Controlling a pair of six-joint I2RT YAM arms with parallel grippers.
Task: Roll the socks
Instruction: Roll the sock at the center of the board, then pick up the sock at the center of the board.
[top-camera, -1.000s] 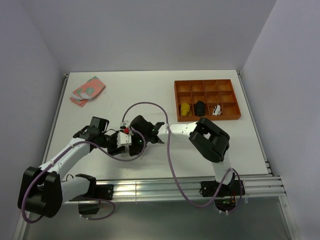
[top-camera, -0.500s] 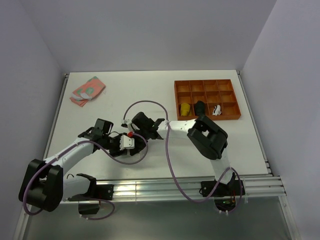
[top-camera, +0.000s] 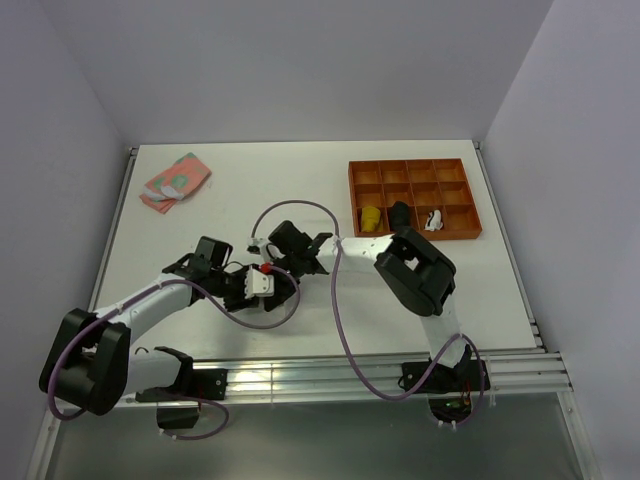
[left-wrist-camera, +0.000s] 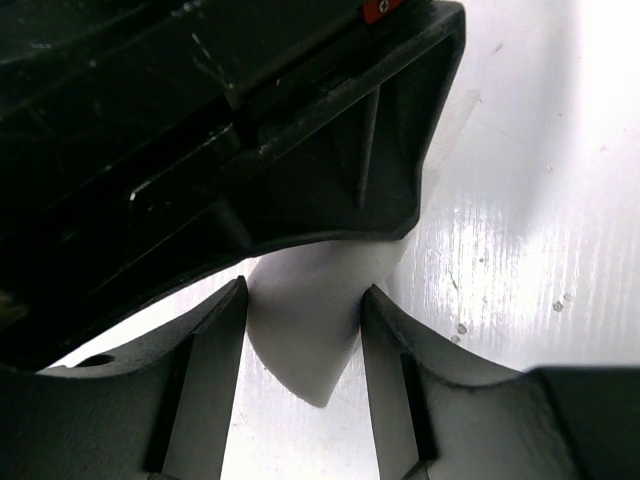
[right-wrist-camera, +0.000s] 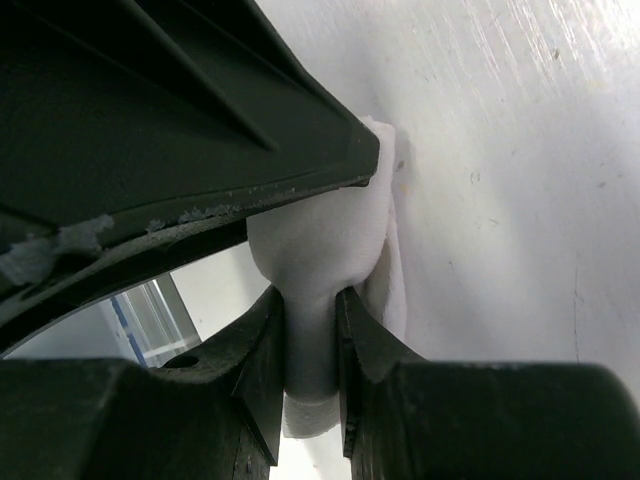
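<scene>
Partway through, by the look of it: on bench (top-camera: 300, 180), three bundles (top-camera: 400, 215) in tray (top-camera: 410, 162), pink pair (top-camera: 175, 180) flat far left, unrolled. Left hand (left-wrist-camera: 303, 350) wide, around white sock (right-wrist-camera: 320, 250) mid-bench; right hand (right-wrist-camera: 312, 340) nearly closed, pinching same sock

White arm links (top-camera: 150, 298), black joints (top-camera: 425, 275); purple cables (top-camera: 340, 330); black left hand (left-wrist-camera: 300, 340); red knob (top-camera: 266, 268).

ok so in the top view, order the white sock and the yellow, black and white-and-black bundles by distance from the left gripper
1. white sock, at the left gripper
2. yellow bundle, left in the orange tray
3. black bundle, just right of it
4. white-and-black bundle, farthest right
</scene>
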